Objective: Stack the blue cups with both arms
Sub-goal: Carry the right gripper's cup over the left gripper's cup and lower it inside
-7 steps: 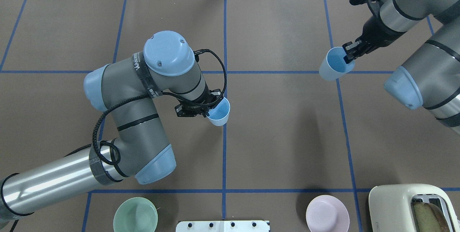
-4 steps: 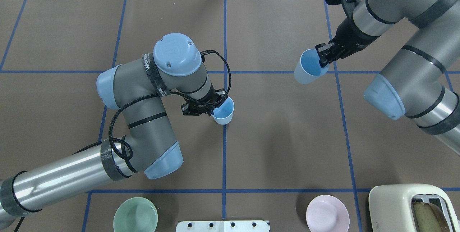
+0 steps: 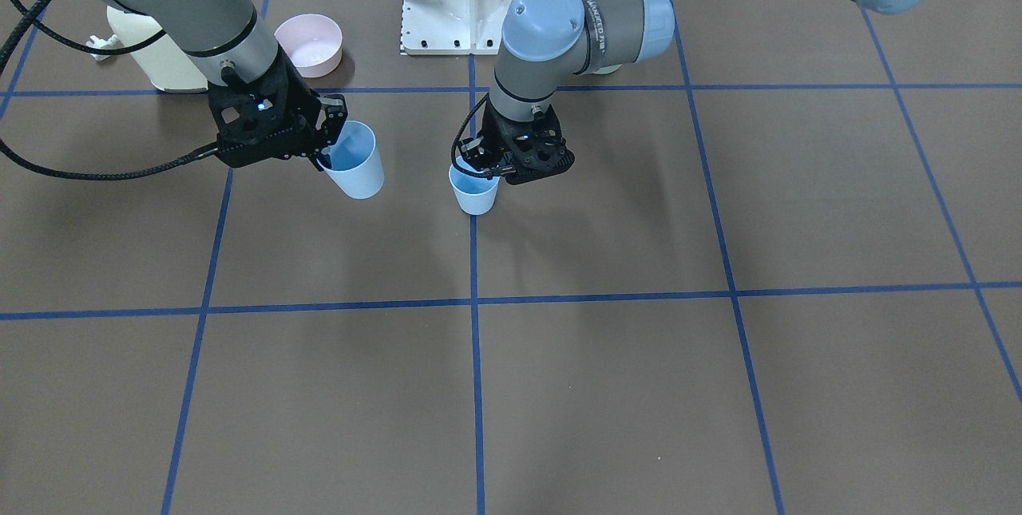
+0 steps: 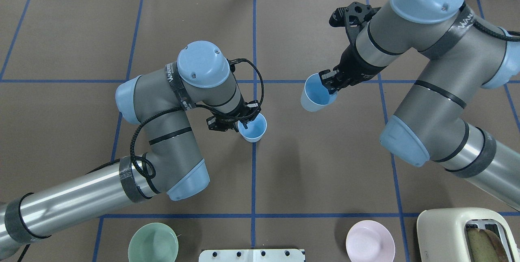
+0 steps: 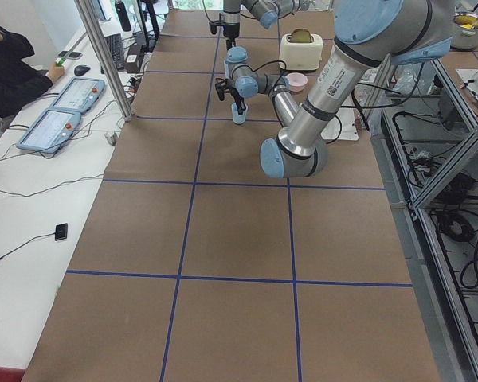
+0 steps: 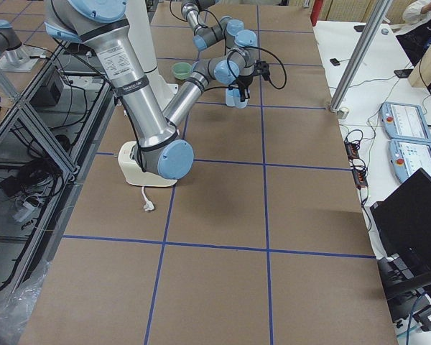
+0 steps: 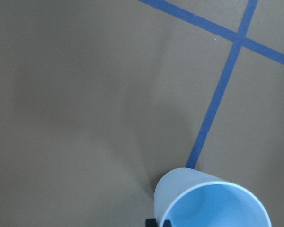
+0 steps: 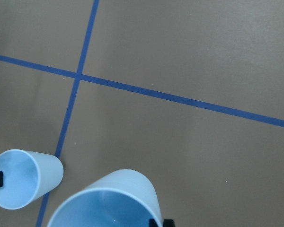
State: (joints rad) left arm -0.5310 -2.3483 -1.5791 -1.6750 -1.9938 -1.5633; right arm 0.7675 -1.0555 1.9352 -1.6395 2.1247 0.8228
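My left gripper (image 4: 243, 123) is starting to open at the rim of one blue cup (image 4: 252, 127). This cup stands upright on the centre blue line, at or just above the table, and also shows in the front view (image 3: 474, 191) and left wrist view (image 7: 208, 201). My right gripper (image 4: 328, 84) is shut on the rim of the other blue cup (image 4: 316, 93) and holds it tilted in the air, to the right of and beyond the first cup. In the right wrist view the held cup (image 8: 109, 203) is at the bottom and the left arm's cup (image 8: 23, 178) at lower left.
A green bowl (image 4: 153, 242), a pink bowl (image 4: 370, 241) and a cream toaster (image 4: 467, 233) stand along the near edge, beside the white base (image 4: 252, 255). The brown mat carries blue tape lines.
My right arm has carried its cup leftward toward the table's centre. My left arm has shifted slightly right and its cup now stands more upright.
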